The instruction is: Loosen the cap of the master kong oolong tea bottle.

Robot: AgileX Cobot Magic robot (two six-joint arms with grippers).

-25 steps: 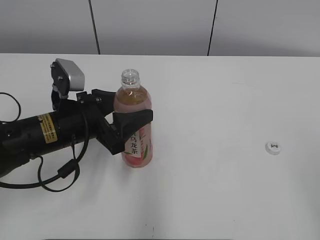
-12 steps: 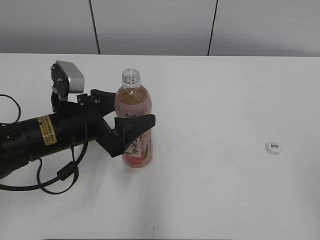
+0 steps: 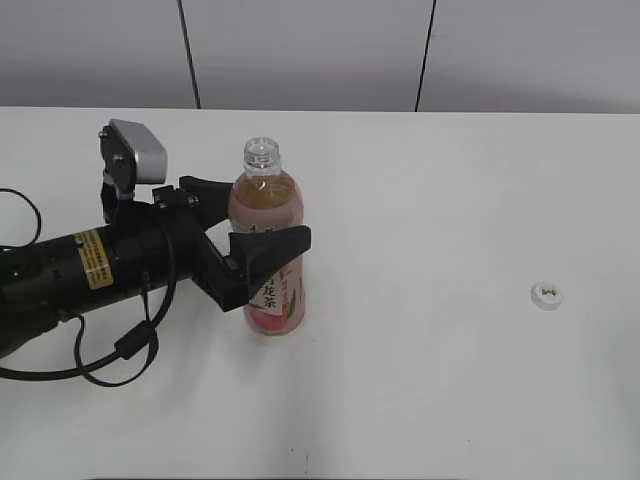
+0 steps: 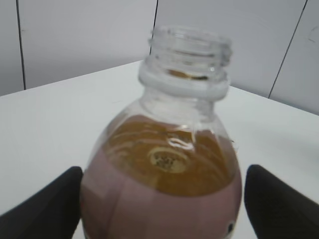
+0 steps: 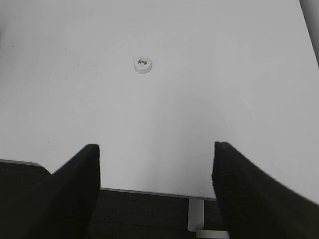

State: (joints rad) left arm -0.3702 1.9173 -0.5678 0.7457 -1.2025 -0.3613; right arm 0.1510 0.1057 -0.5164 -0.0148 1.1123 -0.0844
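Lab-like test bench: bare white table (image 3: pixel 450 400), grey panelled wall (image 3: pixel 300 50) behind, nothing domestic.

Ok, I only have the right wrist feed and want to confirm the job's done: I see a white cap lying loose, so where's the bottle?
Observer: The master kong oolong tea bottle stands upright at the left of the table, far from the cap.
Operator: Is its neck bare?
Observer: Yes, the threads are exposed, with tea still inside.
Operator: Is anything holding it?
Observer: The left gripper flanks it, jaws apparently open with slight gaps either side.
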